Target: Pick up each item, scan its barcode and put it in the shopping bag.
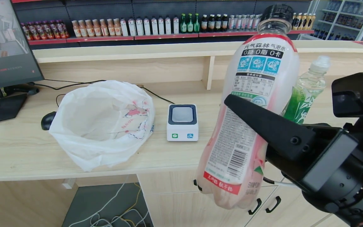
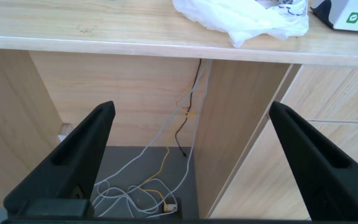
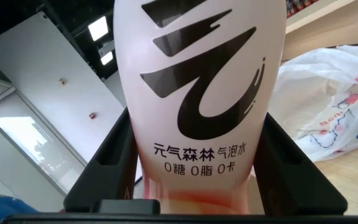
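**Pink bottle lifted, barcode not yet at the scanner**

Pink and nearly upright, cap at the top and leaning slightly, the soda bottle [image 1: 247, 126] is clamped around its lower middle by the right gripper [image 3: 197, 118], one finger on each side. It hangs in the air out in front of the bench [image 1: 20, 151], to the right of the white scanner [image 1: 182, 122] and clear of it. The grasp sits above the barcode [image 1: 239, 159], which leaves the code uncovered. The code faces back toward the robot, though, while the scanner's window looks upward, so the bottle probably has to be turned or tipped over the window before a scan can register.

The right arm comes in from the right with its wrist below the bottle's shoulder. A green-labelled bottle [image 1: 304, 94] stands on the bench behind it, likely the next item.

The shopping bag [image 1: 102, 123] sits open-mouthed just left of the scanner, ready to take things dropped from above.

The left gripper [image 2: 191, 118] hangs low in front of the bench's kneehole, jaws spread wide and holding nothing.
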